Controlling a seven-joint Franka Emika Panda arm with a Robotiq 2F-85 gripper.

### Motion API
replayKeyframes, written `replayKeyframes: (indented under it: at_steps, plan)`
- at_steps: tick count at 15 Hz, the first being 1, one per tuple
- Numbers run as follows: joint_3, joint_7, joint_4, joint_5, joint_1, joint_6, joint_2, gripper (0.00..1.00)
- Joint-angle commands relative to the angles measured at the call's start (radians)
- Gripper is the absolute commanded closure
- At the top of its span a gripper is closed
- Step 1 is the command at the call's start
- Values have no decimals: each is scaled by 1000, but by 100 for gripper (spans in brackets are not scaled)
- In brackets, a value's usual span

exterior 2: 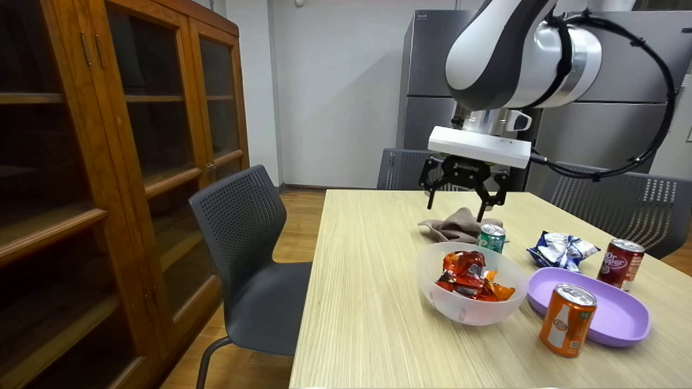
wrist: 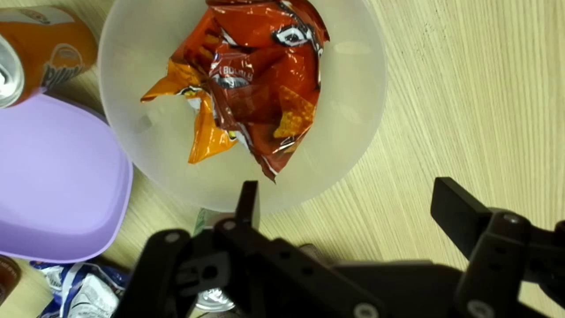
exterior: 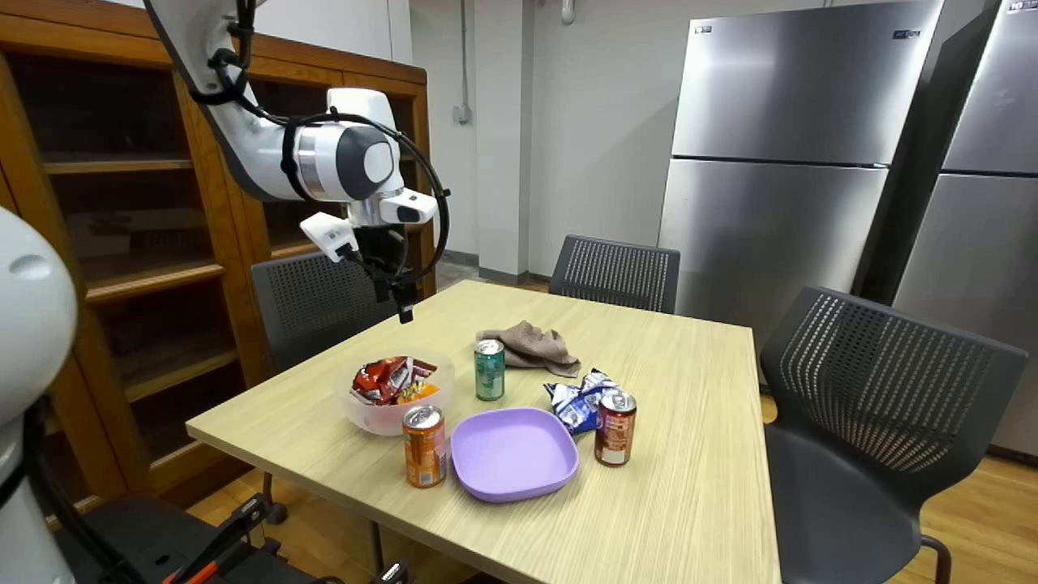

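Note:
My gripper stands wide open above the table, with nothing between its fingers. In the exterior views the gripper hangs well above the tabletop. A translucent bowl lies below in the wrist view, its edge partly behind one finger. Inside the bowl is a crumpled red chip bag with an orange bag partly under it. A green can stands upright beside the bowl; in the wrist view the gripper hides most of it. Behind that can lies a crumpled brown cloth.
A purple plate sits beside the bowl. Around it are an orange can, a dark red can and a blue-and-white bag. Chairs surround the wooden table. A wooden cabinet stands along one side.

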State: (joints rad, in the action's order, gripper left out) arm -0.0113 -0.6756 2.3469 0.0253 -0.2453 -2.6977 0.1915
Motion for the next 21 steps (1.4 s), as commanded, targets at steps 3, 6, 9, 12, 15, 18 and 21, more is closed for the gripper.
replayKeyframes:
  at_steps: [3, 6, 9, 12, 15, 18, 21]
  plan:
    - [10, 116, 41, -10, 77, 19, -88, 0]
    - [5, 172, 36, -17, 112, 31, -94, 0]
    - [-12, 212, 38, -5, 142, 42, -94, 0]
    - [-26, 282, 38, -20, 179, 34, -82, 0]
    - [-42, 341, 31, -21, 215, 34, -68, 0]
    - [-57, 388, 16, -17, 242, 42, -47, 0]
    - [-58, 434, -4, -26, 257, 45, -17, 0]
